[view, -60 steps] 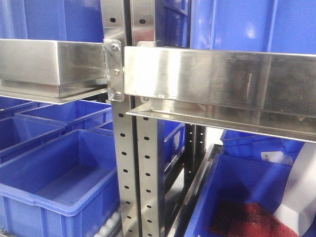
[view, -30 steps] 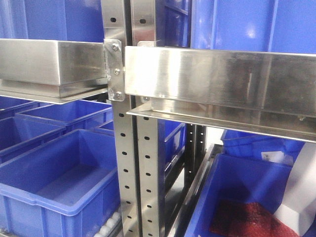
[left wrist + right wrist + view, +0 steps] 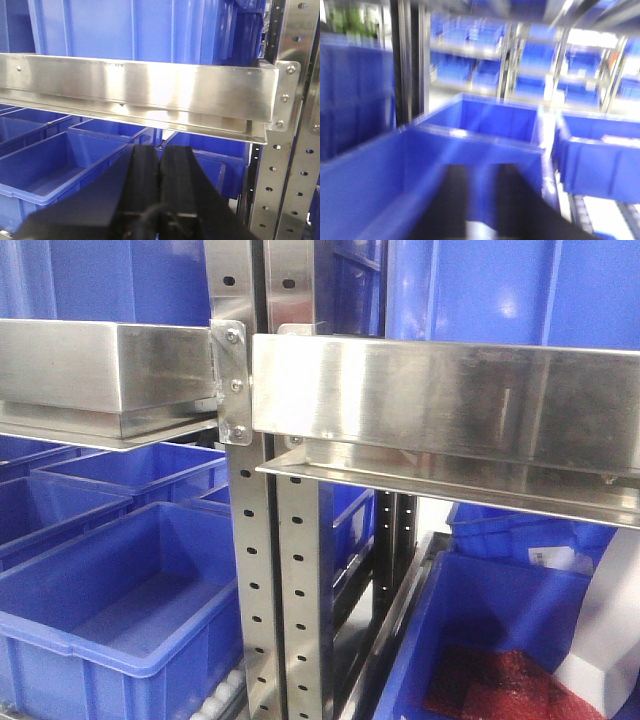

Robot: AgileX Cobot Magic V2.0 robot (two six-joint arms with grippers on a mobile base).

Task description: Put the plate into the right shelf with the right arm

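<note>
Showing no change in front, left fingers [image 3: 159,165] pressed together, right fingers [image 3: 480,192] parted, blurred.

Right hand [image 3: 480,200] and blue bins [image 3: 485,120] smeared by motion blur

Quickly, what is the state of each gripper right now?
Left gripper: closed, fingers together, holding nothing.
Right gripper: fingers apart, nothing visible between them, though the view is blurred.

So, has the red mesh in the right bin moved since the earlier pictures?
No. The red mesh keeps its place against the steel post and its bin.
</note>
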